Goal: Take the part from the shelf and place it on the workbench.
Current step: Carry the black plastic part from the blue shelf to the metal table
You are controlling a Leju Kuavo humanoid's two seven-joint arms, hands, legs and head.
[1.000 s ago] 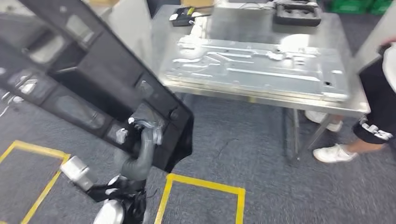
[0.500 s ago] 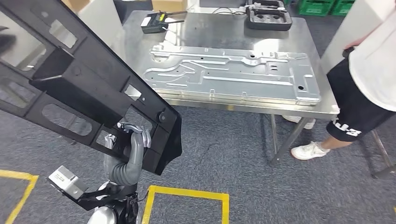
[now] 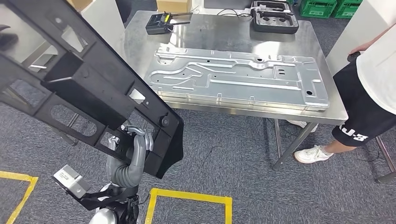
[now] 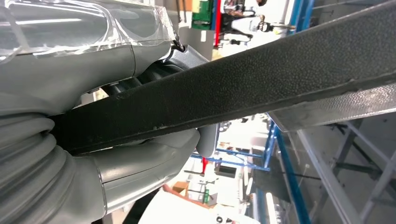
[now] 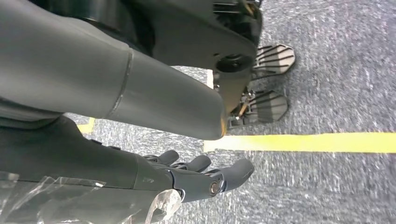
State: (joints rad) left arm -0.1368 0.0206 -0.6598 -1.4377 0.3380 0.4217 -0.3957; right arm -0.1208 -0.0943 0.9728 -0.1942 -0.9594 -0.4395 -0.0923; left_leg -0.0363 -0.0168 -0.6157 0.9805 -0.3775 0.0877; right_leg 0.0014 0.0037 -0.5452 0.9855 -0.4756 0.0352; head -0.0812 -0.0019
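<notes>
The left robot hand (image 3: 135, 140) clamps the lower edge of the large black plastic frame panel with cut-out windows (image 3: 79, 84), carried tilted in the air, near but short of the stainless-steel desk (image 3: 224, 35). The right robot hand (image 5: 205, 179) hangs empty over the grey carpet, fingers loosely apart. This looks like the carry step; next, the panel needs bringing over the desk, where an embossed silver sheet-metal plate (image 3: 238, 77) already covers most of the surface.

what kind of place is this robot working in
Most likely a factory or assembly workshop: a stainless steel workbench carries a large stamped silver metal panel, yellow tape floor markings box off zones, and green plastic crates stand behind.
</notes>
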